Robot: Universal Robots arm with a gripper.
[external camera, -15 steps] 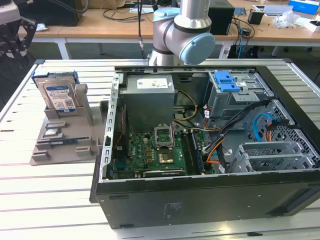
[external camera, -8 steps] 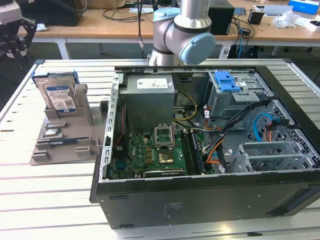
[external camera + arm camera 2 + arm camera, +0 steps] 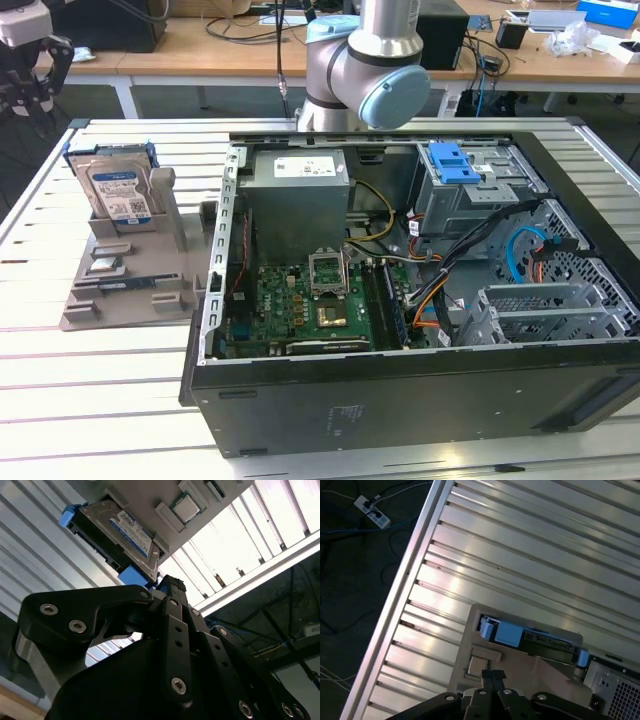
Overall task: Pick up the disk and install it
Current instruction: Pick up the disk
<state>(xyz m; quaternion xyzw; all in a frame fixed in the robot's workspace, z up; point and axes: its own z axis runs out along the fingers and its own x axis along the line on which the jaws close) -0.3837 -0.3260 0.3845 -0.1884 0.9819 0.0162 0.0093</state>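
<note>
Slatted aluminium worktop (image 3: 100,380), wide and pale, in a lab room with wooden desks (image 3: 190,50) and loose cabling behind. Dark floor with a white power strip (image 3: 372,515) past the worktop's edge in the first wrist view.

Largest load: one black computer case (image 3: 400,400), lying flat with its side open, towards the worktop edge on the exterior view's right. Inside: one green motherboard (image 3: 310,300), one grey power supply (image 3: 300,190) and one grey drive cage (image 3: 470,200) topped by a blue bracket (image 3: 450,160).

Near the far corner on the exterior view's left, just beside the case, one grey parts holder (image 3: 130,300). In its rear slot, upright on edge, the one disk (image 3: 117,190), label facing outward, blue rails at its corners. One processor chip (image 3: 185,507) in a recess near it.

Above that corner, one black gripper (image 3: 493,675), fingers pressed together on nothing, clear of the disk.
</note>
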